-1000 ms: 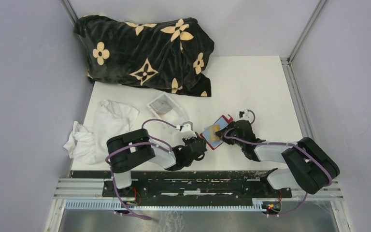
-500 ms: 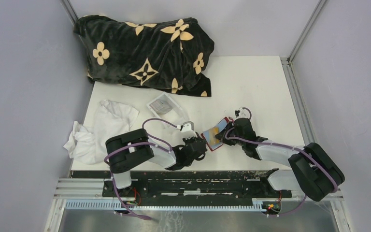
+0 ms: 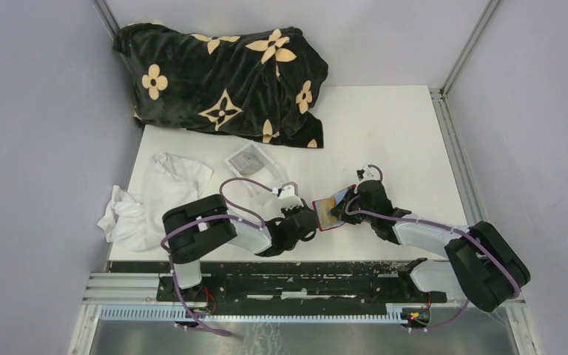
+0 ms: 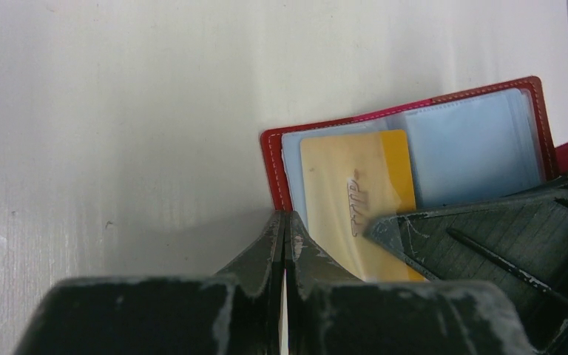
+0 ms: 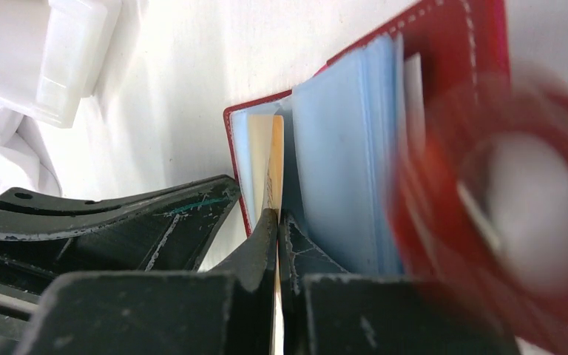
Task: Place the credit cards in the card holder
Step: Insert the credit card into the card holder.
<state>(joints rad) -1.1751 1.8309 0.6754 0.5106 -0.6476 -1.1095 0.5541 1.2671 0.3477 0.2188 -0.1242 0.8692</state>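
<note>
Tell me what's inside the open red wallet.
A yellow-orange plastic card sits among pale blue sleeves in the red leather-like wallet; the right gripper covers its lower end.

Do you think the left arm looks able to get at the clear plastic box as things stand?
Probably not yet: the left gripper is shut on the card holder. Once freed, the clear plastic box lies close by, with nothing over it.

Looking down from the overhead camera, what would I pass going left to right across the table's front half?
A white cloth → left arm → red card holder → right arm.
</note>
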